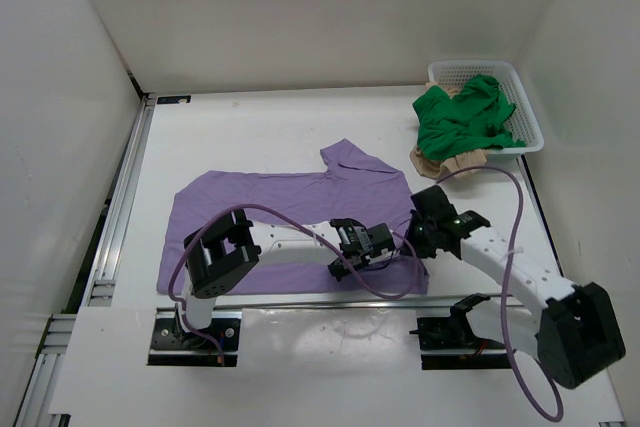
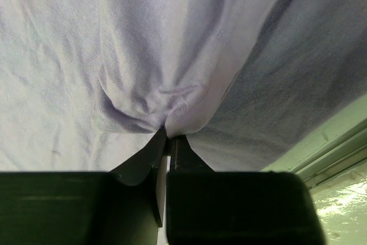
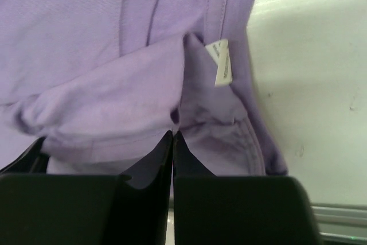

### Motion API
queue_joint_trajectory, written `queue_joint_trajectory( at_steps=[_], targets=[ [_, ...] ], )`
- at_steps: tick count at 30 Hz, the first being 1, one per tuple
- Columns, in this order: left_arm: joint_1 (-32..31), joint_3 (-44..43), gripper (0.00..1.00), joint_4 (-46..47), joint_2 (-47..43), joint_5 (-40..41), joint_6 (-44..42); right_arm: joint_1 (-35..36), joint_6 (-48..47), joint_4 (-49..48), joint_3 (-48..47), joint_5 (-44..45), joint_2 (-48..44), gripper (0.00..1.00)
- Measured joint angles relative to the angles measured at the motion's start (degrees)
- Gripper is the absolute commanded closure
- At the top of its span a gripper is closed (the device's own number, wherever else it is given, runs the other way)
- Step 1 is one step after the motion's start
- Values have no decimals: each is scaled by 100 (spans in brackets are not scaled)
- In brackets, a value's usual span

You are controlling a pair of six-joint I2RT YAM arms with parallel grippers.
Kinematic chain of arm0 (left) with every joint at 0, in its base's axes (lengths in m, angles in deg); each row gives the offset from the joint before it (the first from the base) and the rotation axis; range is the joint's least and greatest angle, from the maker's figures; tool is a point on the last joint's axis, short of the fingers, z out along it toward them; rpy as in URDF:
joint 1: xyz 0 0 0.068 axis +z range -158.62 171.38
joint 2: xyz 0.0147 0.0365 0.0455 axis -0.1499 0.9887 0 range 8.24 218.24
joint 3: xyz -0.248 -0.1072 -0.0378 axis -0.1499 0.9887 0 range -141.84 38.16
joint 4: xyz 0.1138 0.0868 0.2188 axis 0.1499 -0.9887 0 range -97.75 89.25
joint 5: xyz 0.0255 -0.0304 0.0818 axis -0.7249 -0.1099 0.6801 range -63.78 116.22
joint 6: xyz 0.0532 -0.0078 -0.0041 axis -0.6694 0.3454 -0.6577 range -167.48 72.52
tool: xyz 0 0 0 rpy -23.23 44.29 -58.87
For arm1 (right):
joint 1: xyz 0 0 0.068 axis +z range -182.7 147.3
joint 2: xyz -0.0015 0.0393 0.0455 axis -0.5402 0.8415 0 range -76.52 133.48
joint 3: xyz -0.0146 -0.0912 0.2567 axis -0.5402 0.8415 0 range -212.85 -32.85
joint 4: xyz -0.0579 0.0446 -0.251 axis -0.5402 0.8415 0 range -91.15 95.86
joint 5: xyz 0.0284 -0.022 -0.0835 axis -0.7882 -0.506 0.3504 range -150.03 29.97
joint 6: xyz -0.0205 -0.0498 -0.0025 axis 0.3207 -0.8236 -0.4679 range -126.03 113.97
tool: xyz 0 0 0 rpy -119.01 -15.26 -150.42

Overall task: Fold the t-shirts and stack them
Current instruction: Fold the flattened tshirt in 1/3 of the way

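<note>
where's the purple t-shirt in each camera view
Top external: the purple fabric t-shirt lies spread mid-table, under both arms.
Left wrist: it fills most of the frame, bunched in the shut left end effector.
Right wrist: left and centre, pinched by the right end effector.
Shared landmark: the white table beside the shirt's right edge.

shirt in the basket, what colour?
It's a green t-shirt in the white basket; clearest in the top external view.

Green cloth (image 1: 462, 119) hides most of the beige garment (image 1: 440, 160) under it.
</note>
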Motion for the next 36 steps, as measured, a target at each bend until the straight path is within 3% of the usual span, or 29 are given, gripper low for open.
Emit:
queue_joint_trajectory(
  at_steps=[7, 13, 15, 16, 17, 18, 21, 23, 25, 31, 33, 36],
  targets=[
    [9, 4, 88, 4, 0, 2, 0, 33, 173, 433, 177, -63, -957, 100],
    [11, 63, 88, 7, 0, 0, 2, 39, 306, 647, 505, -289, -1036, 100],
    [11, 63, 84, 7, 0, 0, 0, 39, 345, 713, 505, -332, -1036, 100],
    [11, 63, 78, 7, -2, 2, 2, 39, 372, 737, 505, -341, -1036, 95],
    [11, 63, 70, 7, 0, 2, -9, 39, 407, 756, 509, -354, -1040, 78],
    [11, 63, 57, 7, 0, 4, -13, 39, 448, 758, 518, -356, -1045, 74],
    [11, 63, 40, -22, -11, 74, -31, 39, 439, 791, 540, -358, -1051, 70],
    [26, 63, 35, -44, -42, 138, -37, 39, 433, 831, 538, -326, -1056, 70],
    [59, 66, 31, -79, -92, 131, -28, 39, 424, 940, 507, -243, -1075, 63],
    [256, 199, 23, -485, -1049, -387, -15, 39, 389, 1344, 170, 33, -1147, 32],
    [654, 232, 23, -603, -1598, -608, -22, 39, 374, 1491, 114, 76, -1137, 31],
    [2238, 553, 25, -597, -2527, -931, -20, 39, 393, 1735, 118, 103, -1108, 29]
  ],
)
